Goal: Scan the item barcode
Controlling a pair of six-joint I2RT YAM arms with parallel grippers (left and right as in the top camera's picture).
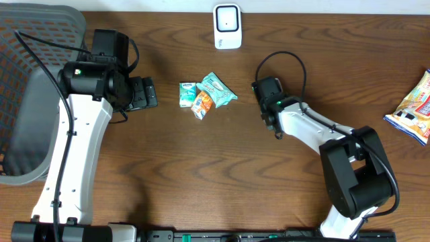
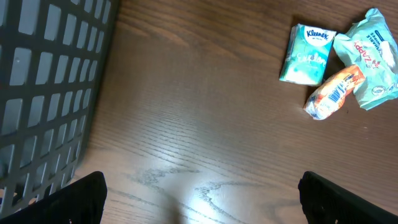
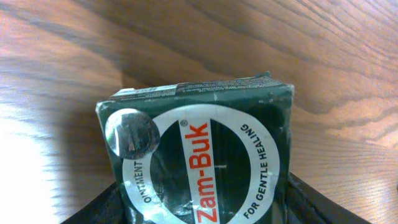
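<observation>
A dark green Zam-Buk ointment box (image 3: pixel 199 149) fills the right wrist view, label up, just above the wooden table. My right gripper (image 3: pixel 199 214) is opening, with a finger to each side of the box. From overhead, the right gripper (image 1: pixel 267 91) sits right of centre, low over the table, and the box is hard to tell from the dark fingers. The white barcode scanner (image 1: pixel 227 27) stands at the back edge. My left gripper (image 1: pixel 144 93) (image 2: pixel 199 202) is open wide over bare wood with nothing between its fingers.
A Kleenex pack (image 1: pixel 187 94) (image 2: pixel 308 55), an orange packet (image 1: pixel 202 103) (image 2: pixel 336 93) and a teal packet (image 1: pixel 217 89) (image 2: pixel 373 56) lie clustered mid-table. A dark mesh basket (image 1: pixel 27 101) (image 2: pixel 43 93) stands at the left. A snack bag (image 1: pixel 413 107) lies at the right edge.
</observation>
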